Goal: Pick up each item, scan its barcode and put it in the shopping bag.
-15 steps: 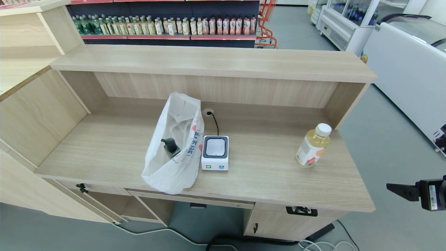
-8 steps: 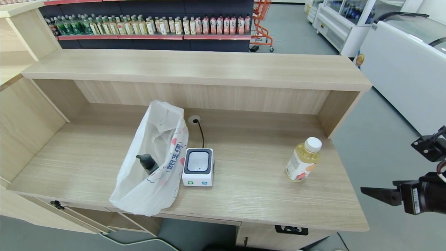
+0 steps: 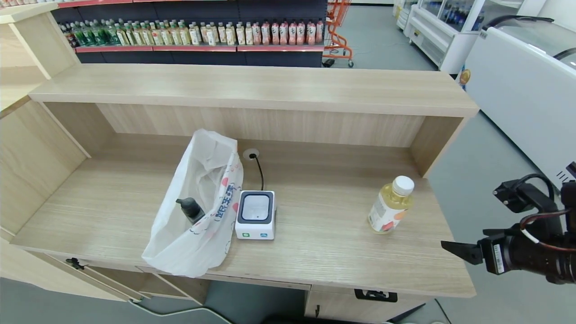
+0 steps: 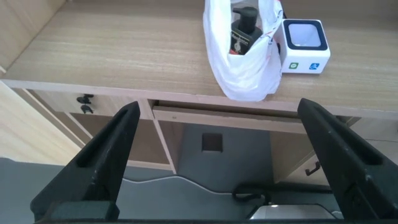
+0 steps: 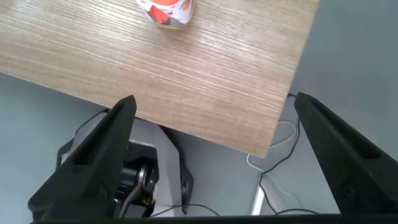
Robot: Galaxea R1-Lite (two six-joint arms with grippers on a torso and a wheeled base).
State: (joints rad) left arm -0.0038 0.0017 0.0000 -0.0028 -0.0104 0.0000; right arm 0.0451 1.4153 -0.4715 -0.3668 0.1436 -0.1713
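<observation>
Wooden checkout surface (image 3: 315, 256) carries a white-capped yellow drink bottle (image 3: 390, 210), upright near its right end, well apart from the barcode scanner (image 3: 255, 214). Just beside the scanner slumps the shopping bag (image 3: 180, 252), a black pump bottle (image 3: 190, 209) inside. Right gripper (image 5: 214, 106) hangs by the front right corner and left gripper (image 4: 219, 109) off the front edge, fingers spread wide.

A light wood desk (image 3: 324, 256) with side walls and a raised ledge (image 3: 252, 87) along its far edge stands on a grey floor (image 3: 477, 180). A shallow drawer (image 4: 224, 115) sits under its front edge. Behind, a dark store shelf (image 3: 193, 33) holds rows of bottles beside an orange wheeled rack (image 3: 340, 31). White chest freezers (image 3: 517, 85) line the right side.
</observation>
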